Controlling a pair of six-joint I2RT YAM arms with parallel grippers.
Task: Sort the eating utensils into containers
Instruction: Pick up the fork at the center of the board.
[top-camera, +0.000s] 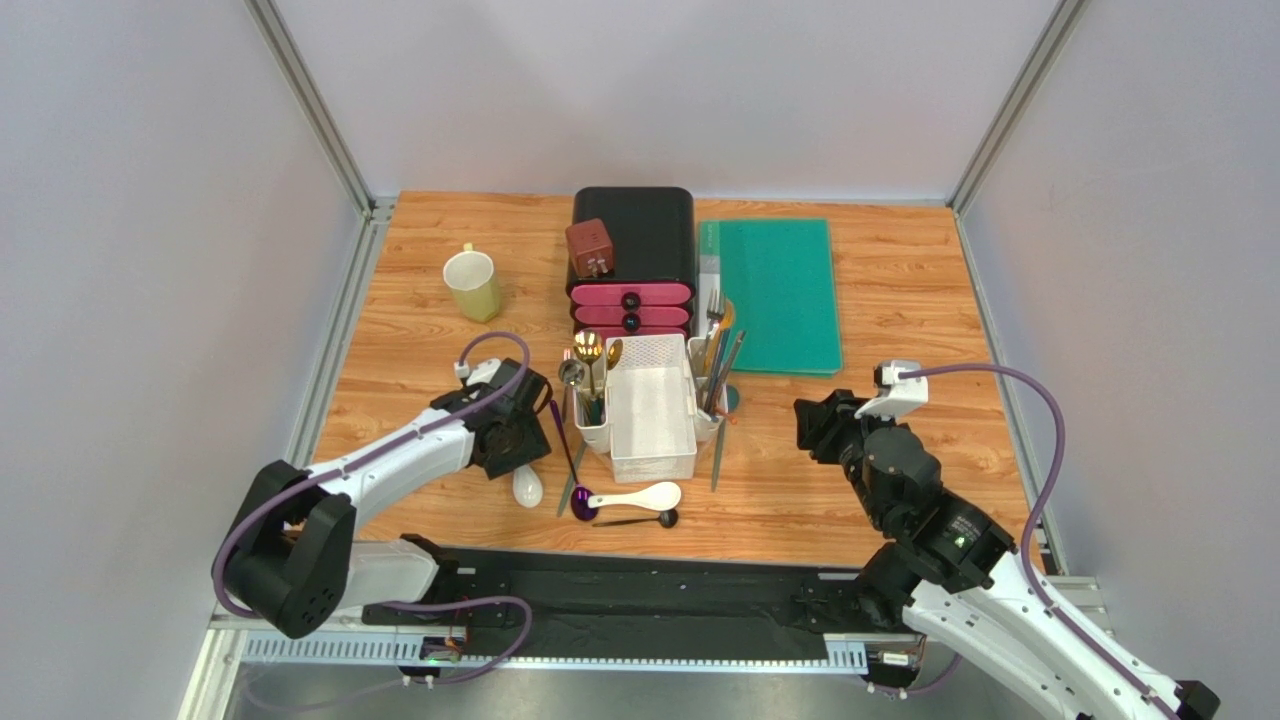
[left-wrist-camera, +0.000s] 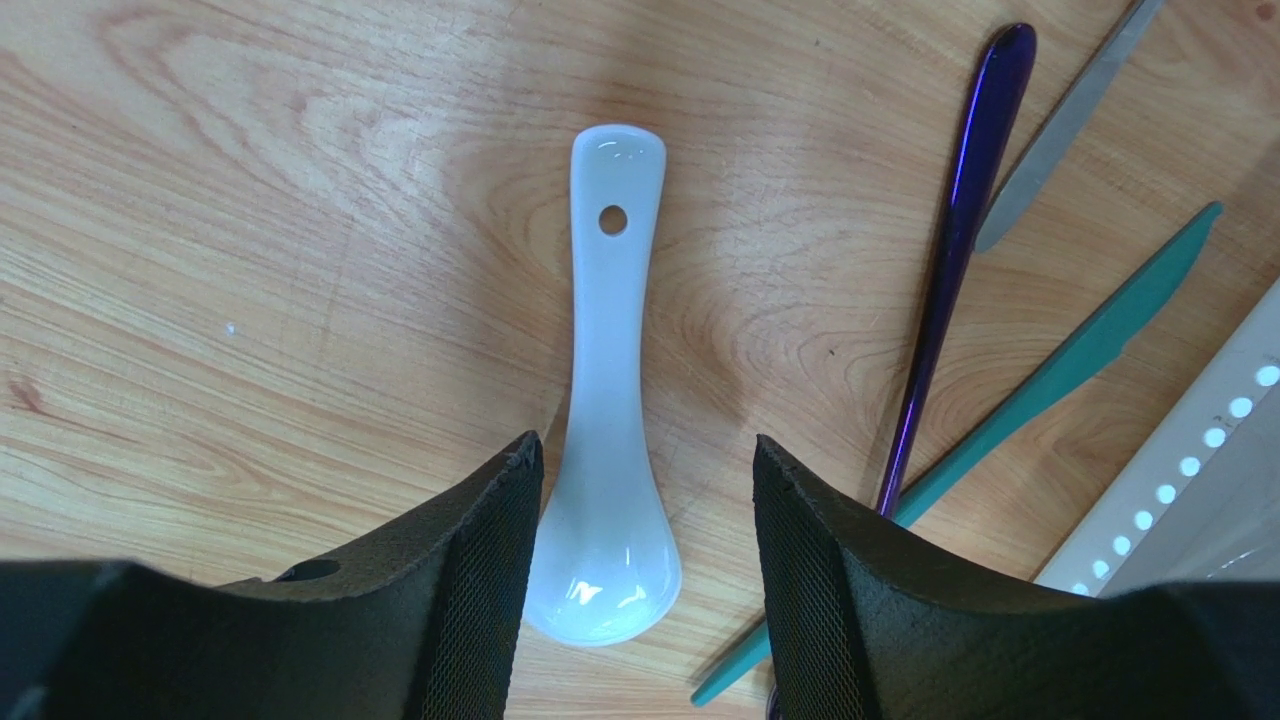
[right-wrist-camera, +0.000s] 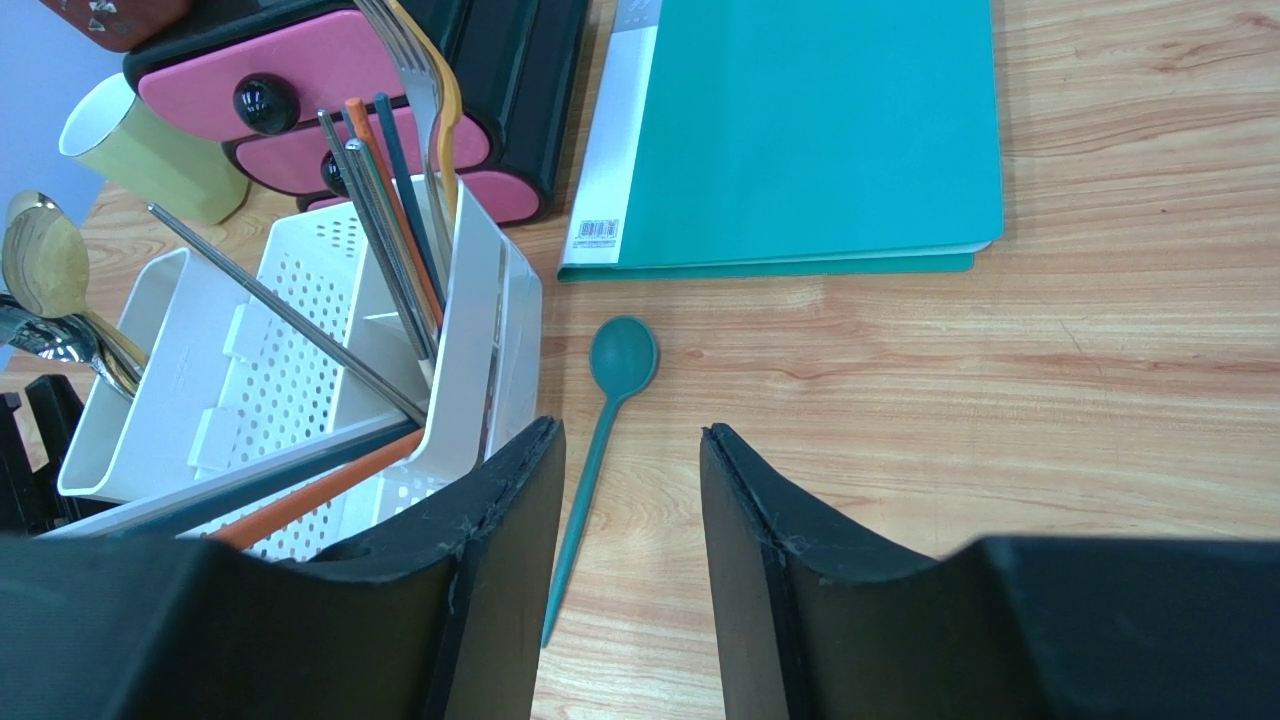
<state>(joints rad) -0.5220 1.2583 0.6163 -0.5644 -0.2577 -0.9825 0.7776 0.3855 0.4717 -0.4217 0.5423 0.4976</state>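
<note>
A white ceramic soup spoon (left-wrist-camera: 609, 375) lies bowl-up on the wood, its bowl between the fingers of my left gripper (left-wrist-camera: 646, 446), which hovers open over it without touching. In the top view this spoon (top-camera: 528, 486) peeks out below the left gripper (top-camera: 519, 450). Beside it lie a purple spoon (left-wrist-camera: 962, 225), a teal utensil (left-wrist-camera: 1074, 360) and a silver blade (left-wrist-camera: 1067, 128). My right gripper (right-wrist-camera: 631, 432) is open and empty above a teal spoon (right-wrist-camera: 619, 360), right of the white caddy (right-wrist-camera: 496, 345). The caddy's side bin holds forks and chopsticks (right-wrist-camera: 391, 195).
A second white spoon (top-camera: 639, 497) and a black spoon (top-camera: 639, 519) lie in front of the caddy (top-camera: 649, 435). Behind it stands a black-and-pink drawer box (top-camera: 631, 263), with a pale yellow mug (top-camera: 473, 284) to its left and a green folder (top-camera: 774, 293) to its right.
</note>
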